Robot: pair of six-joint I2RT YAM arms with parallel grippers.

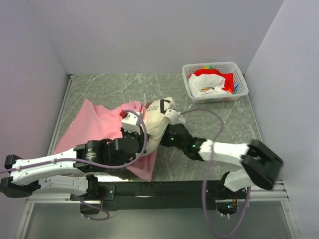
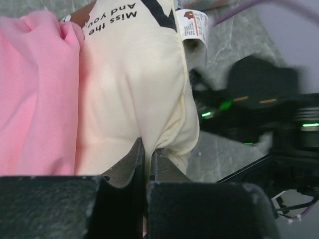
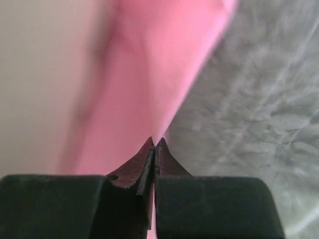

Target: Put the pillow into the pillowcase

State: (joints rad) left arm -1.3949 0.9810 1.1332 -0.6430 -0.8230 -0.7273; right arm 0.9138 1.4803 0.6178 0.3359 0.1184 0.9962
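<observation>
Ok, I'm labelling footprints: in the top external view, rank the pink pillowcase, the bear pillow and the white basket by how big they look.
1. pillowcase
2. basket
3. pillow, but it is partly hidden, so its place against the basket is unsure.

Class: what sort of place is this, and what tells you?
Probably a robot test cell: plain walls boxing in a marbled table, two arms bolted to a rail, a white basket.
</observation>
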